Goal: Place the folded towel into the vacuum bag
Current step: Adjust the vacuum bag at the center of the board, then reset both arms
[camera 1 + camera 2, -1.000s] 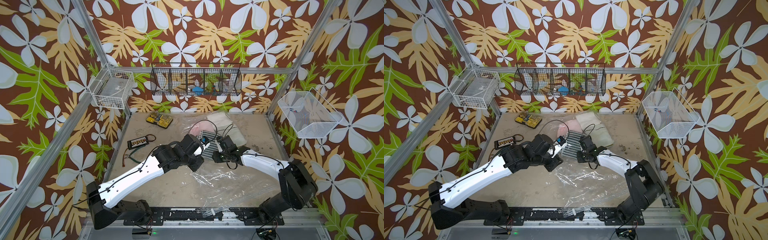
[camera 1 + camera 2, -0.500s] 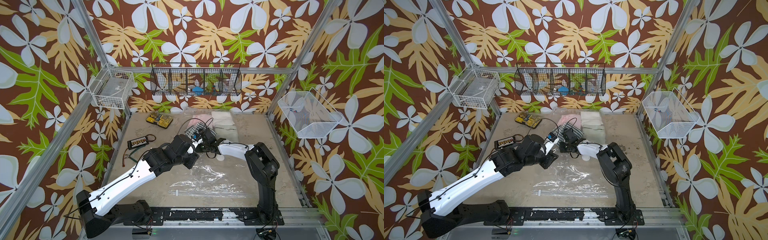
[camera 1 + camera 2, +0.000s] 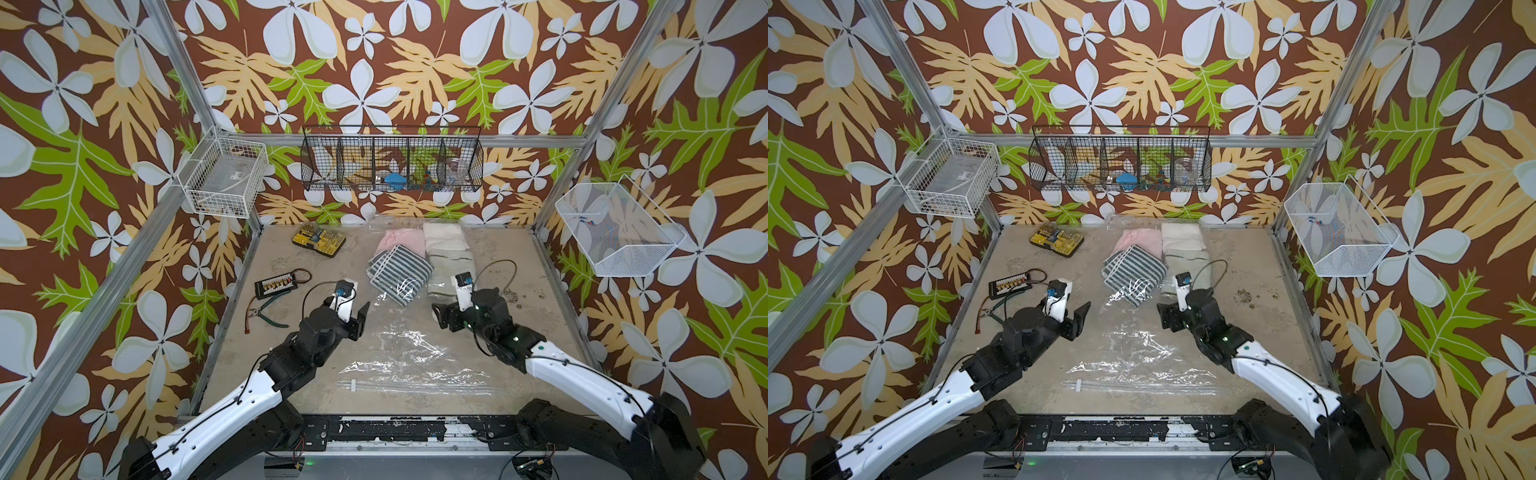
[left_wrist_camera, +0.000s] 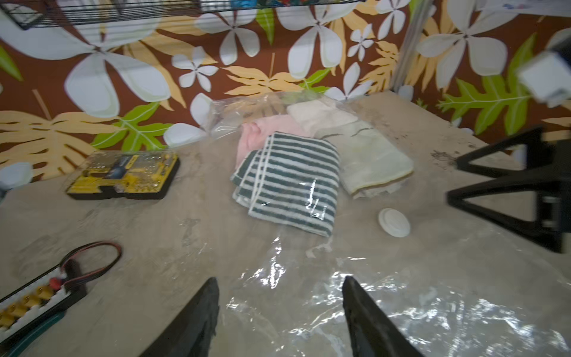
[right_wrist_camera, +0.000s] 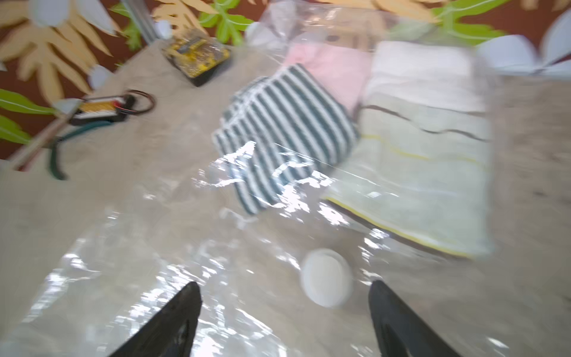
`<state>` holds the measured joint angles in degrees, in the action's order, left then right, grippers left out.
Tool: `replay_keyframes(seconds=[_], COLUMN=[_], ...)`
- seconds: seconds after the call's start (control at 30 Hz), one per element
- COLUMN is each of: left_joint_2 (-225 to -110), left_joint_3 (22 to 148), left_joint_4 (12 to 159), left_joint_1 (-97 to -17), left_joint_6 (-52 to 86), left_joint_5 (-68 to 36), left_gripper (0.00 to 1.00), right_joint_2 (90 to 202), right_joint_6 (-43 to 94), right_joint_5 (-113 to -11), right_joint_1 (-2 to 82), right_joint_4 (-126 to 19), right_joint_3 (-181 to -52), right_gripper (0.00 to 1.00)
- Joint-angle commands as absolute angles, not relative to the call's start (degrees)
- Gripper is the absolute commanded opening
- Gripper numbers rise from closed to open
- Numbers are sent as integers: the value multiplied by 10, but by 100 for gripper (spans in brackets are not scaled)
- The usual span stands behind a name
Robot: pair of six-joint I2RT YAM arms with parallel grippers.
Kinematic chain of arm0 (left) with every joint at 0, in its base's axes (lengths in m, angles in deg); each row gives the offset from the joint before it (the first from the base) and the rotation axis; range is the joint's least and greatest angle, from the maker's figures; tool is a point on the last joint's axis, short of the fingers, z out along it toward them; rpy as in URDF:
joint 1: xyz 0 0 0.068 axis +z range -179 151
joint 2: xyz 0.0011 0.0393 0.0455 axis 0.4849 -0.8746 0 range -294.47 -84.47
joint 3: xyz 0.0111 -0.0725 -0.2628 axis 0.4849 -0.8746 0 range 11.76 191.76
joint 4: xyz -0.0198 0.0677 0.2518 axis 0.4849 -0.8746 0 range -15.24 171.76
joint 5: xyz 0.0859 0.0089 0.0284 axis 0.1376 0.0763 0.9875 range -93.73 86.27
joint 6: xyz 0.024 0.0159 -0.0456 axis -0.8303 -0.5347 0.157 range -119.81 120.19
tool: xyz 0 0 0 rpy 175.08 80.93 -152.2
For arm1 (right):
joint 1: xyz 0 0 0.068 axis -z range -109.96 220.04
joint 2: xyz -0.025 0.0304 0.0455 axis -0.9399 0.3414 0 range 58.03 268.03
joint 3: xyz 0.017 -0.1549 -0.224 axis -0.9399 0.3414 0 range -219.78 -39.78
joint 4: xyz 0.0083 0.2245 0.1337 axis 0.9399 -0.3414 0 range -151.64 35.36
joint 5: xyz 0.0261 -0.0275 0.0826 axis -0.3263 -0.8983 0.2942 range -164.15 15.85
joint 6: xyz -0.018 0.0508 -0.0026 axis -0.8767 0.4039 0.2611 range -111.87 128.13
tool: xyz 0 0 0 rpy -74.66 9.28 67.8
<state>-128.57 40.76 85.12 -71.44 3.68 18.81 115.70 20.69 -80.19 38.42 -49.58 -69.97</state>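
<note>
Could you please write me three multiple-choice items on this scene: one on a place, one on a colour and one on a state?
1. Where does the bit case lie?
A. On the table, left of the striped towel
B. In the white basket
C. Between the two arms

2. Which colours does the striped towel have?
A. Red and white
B. Dark green and white
C. Blue and yellow

3. How do the jaws of the left gripper and the right gripper stand?
A. Both shut on the towel
B. Left shut, right open
C. Both open and empty

Answers:
1 A: both top views show it on the table to the towel's left.
2 B: both wrist views show dark green and white stripes.
3 C: each wrist view shows a wide gap between the jaws with nothing in it.
</note>
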Motion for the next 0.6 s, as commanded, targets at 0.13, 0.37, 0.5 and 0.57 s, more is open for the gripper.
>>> replay_keyframes(seconds=[0.13,0.37,0.5,0.57], left_joint_2=[-1366,-1464,-1560,-1580], left_joint_3=[309,265,271,316], left_joint_4=[1259,1317,1420,1344], left_joint_1=[-585,-477,-442,-440], left_joint_6=[57,31,12,8], left_joint_5=[392,407,283,260], left_gripper=[72,84,100,100], right_joint_2=[1133,1255,1368,1385], right_joint_6=[110,98,91,71], right_joint_5=[-995,-962,-952,-917], right_joint_1=[598,620,618,620], right_joint_4=[-317,-75,15,10], right_joint_3=[-622,-542,-558,-578], right_gripper=[93,92,93,93])
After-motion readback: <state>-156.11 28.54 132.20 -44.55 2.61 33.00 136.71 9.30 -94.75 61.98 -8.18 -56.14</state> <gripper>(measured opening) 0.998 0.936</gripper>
